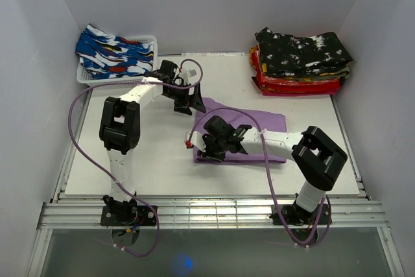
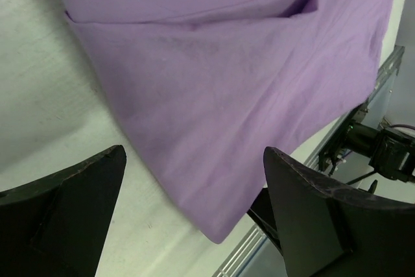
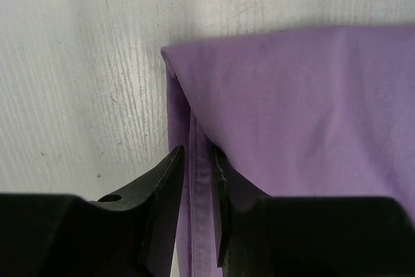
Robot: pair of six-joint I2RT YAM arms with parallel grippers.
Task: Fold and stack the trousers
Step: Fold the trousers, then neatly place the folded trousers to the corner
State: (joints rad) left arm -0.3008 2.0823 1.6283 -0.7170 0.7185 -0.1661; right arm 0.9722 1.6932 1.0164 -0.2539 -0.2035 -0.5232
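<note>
The purple trousers (image 1: 262, 124) lie folded flat on the white tabletop (image 1: 130, 167), right of centre and between the two arms. The left claw (image 1: 192, 100) hangs just over their far left corner, its fingers (image 2: 71, 199) spread wide apart with nothing between them; in its wrist view the cloth spreads out below and runs to a folded corner near the tabletop's edge. The right claw (image 3: 194, 150) sits low at the trousers' near left edge, its jaws almost together and closing on a narrow folded strip of the purple cloth, with the corner of the fold just ahead of its tips. At the back left a white basket (image 1: 91, 77) holds blue patterned cloth (image 1: 113, 53). At the back right stands a stack (image 1: 301, 63) of folded clothes, dark on top, red beneath.
</note>
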